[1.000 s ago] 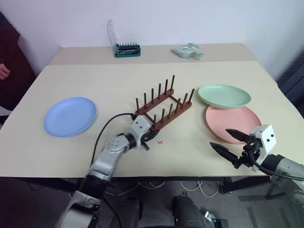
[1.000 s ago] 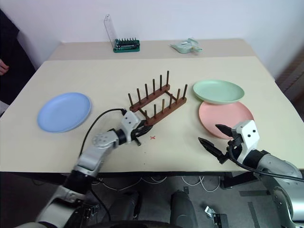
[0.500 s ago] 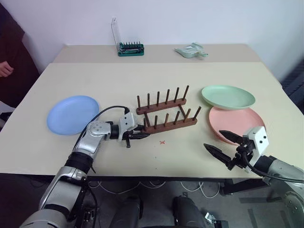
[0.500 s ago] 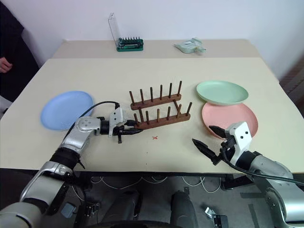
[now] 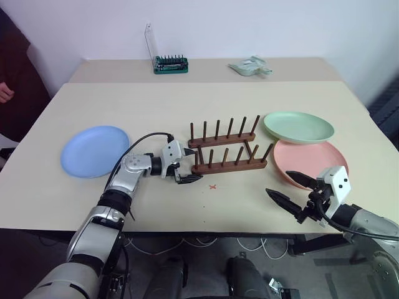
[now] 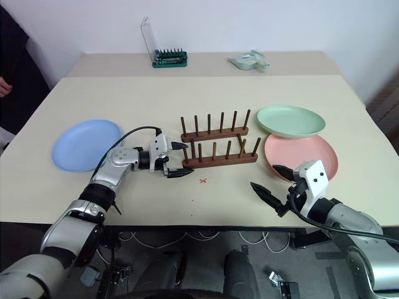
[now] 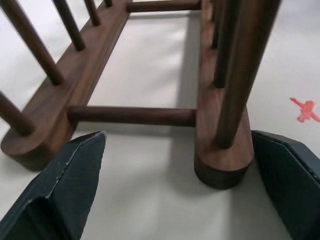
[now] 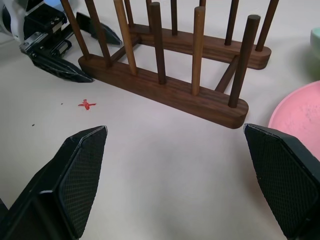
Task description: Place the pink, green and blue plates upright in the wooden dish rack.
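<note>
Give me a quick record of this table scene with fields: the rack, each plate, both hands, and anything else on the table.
rack: wooden dish rack at mid-table, no plates in it
blue plate: blue plate flat on the table, left of the rack
green plate: green plate flat, right of the rack
pink plate: pink plate flat, just in front of the green one
left hand: left hand open at the rack's left end, holding nothing
right hand: right hand open, empty, near the pink plate
other: green bit set and a pale green item at the far edge; red cross mark

Your head views look down across the table (image 5: pixel 206 99) from its near edge; both wrist views sit low — sharing the wooden dish rack (image 8: pixel 175 90).
</note>
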Controlling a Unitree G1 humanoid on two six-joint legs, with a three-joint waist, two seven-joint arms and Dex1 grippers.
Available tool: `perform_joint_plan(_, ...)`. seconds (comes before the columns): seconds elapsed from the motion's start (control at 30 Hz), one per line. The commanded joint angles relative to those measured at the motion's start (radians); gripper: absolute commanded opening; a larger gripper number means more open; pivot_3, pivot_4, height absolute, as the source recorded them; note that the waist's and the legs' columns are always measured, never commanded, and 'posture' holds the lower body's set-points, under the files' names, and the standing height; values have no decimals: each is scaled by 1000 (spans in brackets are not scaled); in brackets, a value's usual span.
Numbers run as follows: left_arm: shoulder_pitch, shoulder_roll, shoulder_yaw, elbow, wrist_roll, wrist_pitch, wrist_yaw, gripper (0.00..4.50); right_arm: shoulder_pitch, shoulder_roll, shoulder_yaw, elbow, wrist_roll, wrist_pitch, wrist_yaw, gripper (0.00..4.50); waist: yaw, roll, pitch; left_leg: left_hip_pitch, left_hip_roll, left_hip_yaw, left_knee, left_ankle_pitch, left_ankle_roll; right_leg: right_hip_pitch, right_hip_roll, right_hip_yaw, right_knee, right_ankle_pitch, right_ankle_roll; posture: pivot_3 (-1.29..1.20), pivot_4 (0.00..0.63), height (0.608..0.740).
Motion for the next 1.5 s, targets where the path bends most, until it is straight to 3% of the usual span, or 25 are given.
perform_joint_plan(0.03,64,42,37,-112,-29,143,22,4479,-18,-9,10,-50,-2,-8,-3,4500,-6,0,0,0,0,0,0,0,0,0,0,0,0,0,0,0,150,740)
perform_joint_plan(0.1,131,76,59,-252,-66,250,26,4499,-34,-6,33,-58,-3,5,-13,4236,-19,0,0,0,0,0,0,0,0,-1,0,0,2,0,0,0,150,740)
perform_joint_plan(0.2,245,129,70,-460,-102,401,39,3661,-61,-13,80,-43,-34,21,-32,3104,-25,0,0,2,2,1,-2,0,0,-1,1,1,3,0,-1,0,150,740)
perform_joint_plan(0.4,404,178,12,-752,-135,585,55,679,-113,-40,176,-21,-98,76,-47,48,-8,0,0,2,3,1,-1,0,0,0,0,1,2,-1,-3,0,150,740)
perform_joint_plan(0.43,408,164,-2,-763,-118,588,80,204,-131,-45,206,-10,-129,80,-59,0,-3,0,0,2,2,0,-1,0,0,0,0,1,2,-2,-3,0,150,740)
perform_joint_plan(0.53,388,99,-23,-735,-62,559,191,204,-204,-39,308,34,-236,87,-110,0,8,0,0,2,1,1,0,0,0,1,-1,1,0,-2,-3,0,150,740)
perform_joint_plan(0.87,301,-32,-26,-590,32,522,436,204,-405,27,457,250,-486,129,-279,0,8,0,0,2,0,0,0,0,0,0,-1,0,1,0,-1,0,150,740)
perform_joint_plan(1.5,180,-109,-2,-383,58,435,562,204,-628,134,471,545,-630,-20,-317,0,2,0,-1,4,0,1,0,0,0,2,0,0,2,1,-2,0,150,740)
